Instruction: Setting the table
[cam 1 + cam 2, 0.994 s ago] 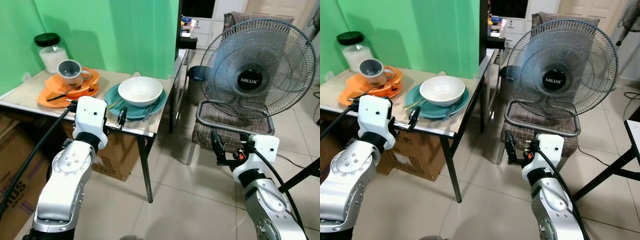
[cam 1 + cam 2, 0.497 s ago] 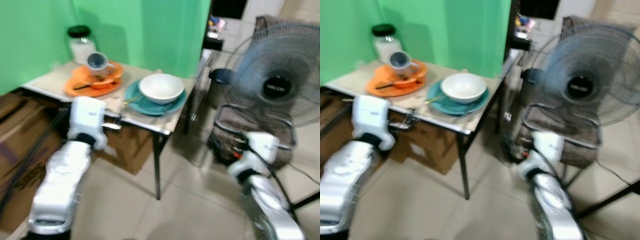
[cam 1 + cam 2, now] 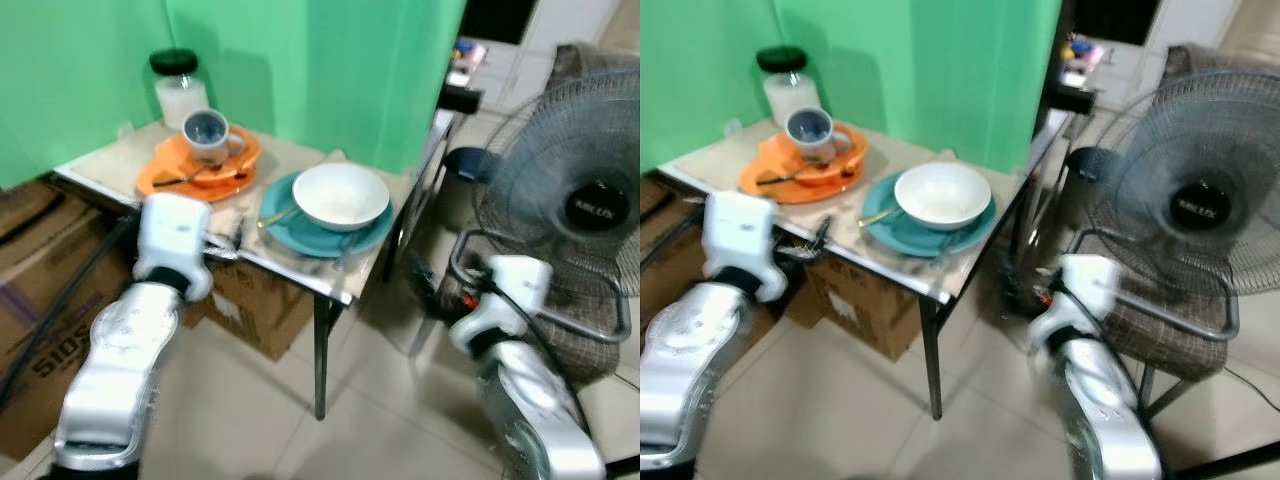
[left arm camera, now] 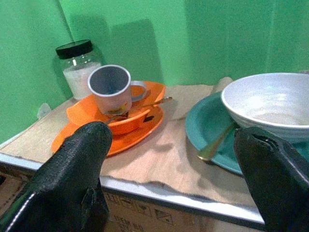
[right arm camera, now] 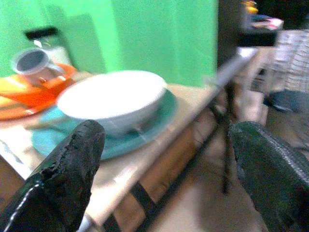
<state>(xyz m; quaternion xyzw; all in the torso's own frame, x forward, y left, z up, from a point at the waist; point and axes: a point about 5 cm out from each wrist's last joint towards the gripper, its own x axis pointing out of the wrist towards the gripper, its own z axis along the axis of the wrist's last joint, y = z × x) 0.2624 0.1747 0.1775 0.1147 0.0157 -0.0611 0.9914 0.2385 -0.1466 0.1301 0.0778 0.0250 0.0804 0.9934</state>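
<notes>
My left pincer (image 4: pixel 169 179) hangs at the near edge of the counter (image 3: pixel 300 265), its two fingers spread wide with nothing between them. Just past its tips lies a tan cloth (image 4: pixel 159 154) that covers the counter top. Ahead and to its left sits an orange plate (image 3: pixel 195 178) with an orange bowl (image 4: pixel 113 116) on it, and a grey mug (image 3: pixel 210 133) stands tilted in that bowl (its handle points away from the jar). A thin spoon (image 4: pixel 145 105) rests across the orange bowl. Behind the mug, against the green wall (image 3: pixel 300 70), stands a glass jar (image 3: pixel 180 85) with a black lid and something white inside.

Ahead and to the right of my left pincer lies a teal plate (image 3: pixel 300 232) carrying a white bowl (image 3: pixel 341 195). A gold utensil (image 4: pixel 217 142) lies on the teal plate with its end under the bowl's rim.

My right pincer (image 5: pixel 164 179) is also wide open and holds nothing. It hangs higher than the counter top, off the counter's right end, with the white bowl ahead of it and to its left. A fan (image 3: pixel 585 215) stands on a chair (image 3: pixel 560 335) to the right of that arm. Cardboard boxes (image 3: pixel 50 320) sit on the floor under the counter.
</notes>
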